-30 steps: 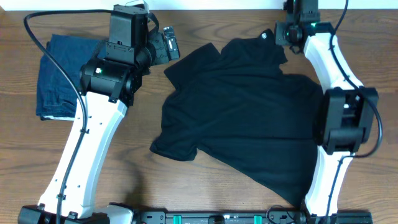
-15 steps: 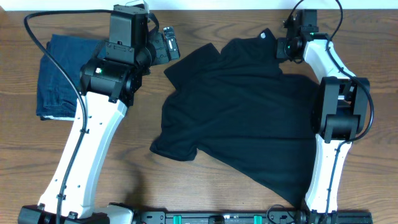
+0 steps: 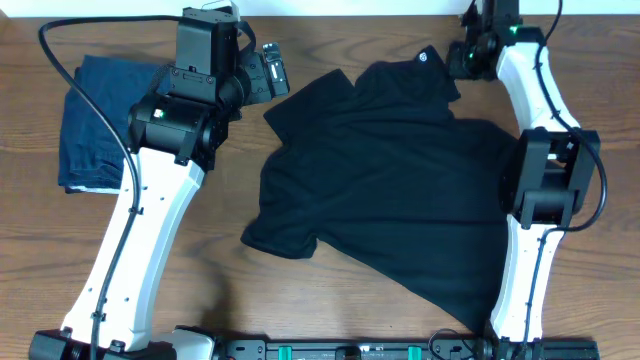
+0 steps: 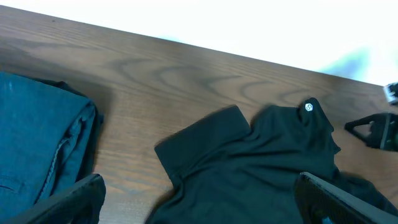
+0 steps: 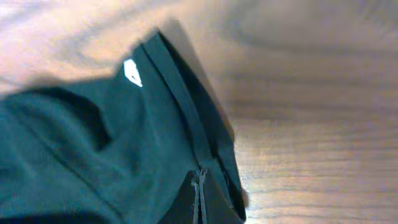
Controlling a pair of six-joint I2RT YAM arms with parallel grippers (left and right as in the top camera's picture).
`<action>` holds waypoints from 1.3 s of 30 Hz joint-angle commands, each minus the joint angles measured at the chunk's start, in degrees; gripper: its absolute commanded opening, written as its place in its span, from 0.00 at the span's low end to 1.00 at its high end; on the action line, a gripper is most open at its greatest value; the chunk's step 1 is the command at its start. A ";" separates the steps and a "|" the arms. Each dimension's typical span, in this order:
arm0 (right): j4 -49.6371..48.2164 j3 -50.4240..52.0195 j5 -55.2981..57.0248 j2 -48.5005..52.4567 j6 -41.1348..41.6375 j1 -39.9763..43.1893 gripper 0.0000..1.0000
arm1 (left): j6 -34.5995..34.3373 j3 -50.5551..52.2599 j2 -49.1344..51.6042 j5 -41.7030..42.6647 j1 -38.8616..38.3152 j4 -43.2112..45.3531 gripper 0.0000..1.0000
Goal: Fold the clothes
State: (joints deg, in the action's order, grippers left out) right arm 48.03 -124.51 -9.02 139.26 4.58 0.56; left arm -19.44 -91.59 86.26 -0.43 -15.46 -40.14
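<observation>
The black T-shirt (image 3: 390,180) lies spread and rumpled across the middle of the table, its collar with the small white logo (image 3: 424,57) at the far edge. It also shows in the left wrist view (image 4: 261,168) and the right wrist view (image 5: 99,143). My left gripper (image 3: 270,70) is wide open and empty, hovering just left of the shirt's far left sleeve; the shirt lies between its fingers in the left wrist view (image 4: 205,214). My right gripper (image 3: 462,58) is shut, its tips (image 5: 199,177) at the collar's right edge. I cannot tell whether fabric is pinched.
A folded dark blue denim garment (image 3: 95,120) lies at the far left, also in the left wrist view (image 4: 37,143). Bare wooden table (image 3: 300,300) shows in front of the shirt and right of the collar (image 5: 311,155). The table's far edge is just behind both grippers.
The right wrist dipped toward the shirt's shoulder, then came back up to the collar and turned. The shirt and the left arm have not moved.
</observation>
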 commanded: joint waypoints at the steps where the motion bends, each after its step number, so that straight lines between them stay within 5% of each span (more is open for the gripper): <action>1: 2.12 -2.36 -0.46 -0.07 0.72 0.24 0.01 | 0.50 -0.13 -0.22 -0.48 0.28 -0.13 0.98; 18: -3.06 10.40 -0.22 0.61 3.06 0.24 0.01 | 0.50 -0.13 -0.22 -0.50 0.28 -0.15 0.98; 39: -26.05 17.59 7.52 1.36 0.94 2.12 0.01 | 0.50 -0.13 -0.22 -0.50 0.28 -0.15 0.98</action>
State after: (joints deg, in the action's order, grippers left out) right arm 23.14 -107.48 -4.05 139.04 6.70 1.69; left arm -19.46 -91.59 86.26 -0.43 -15.46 -40.16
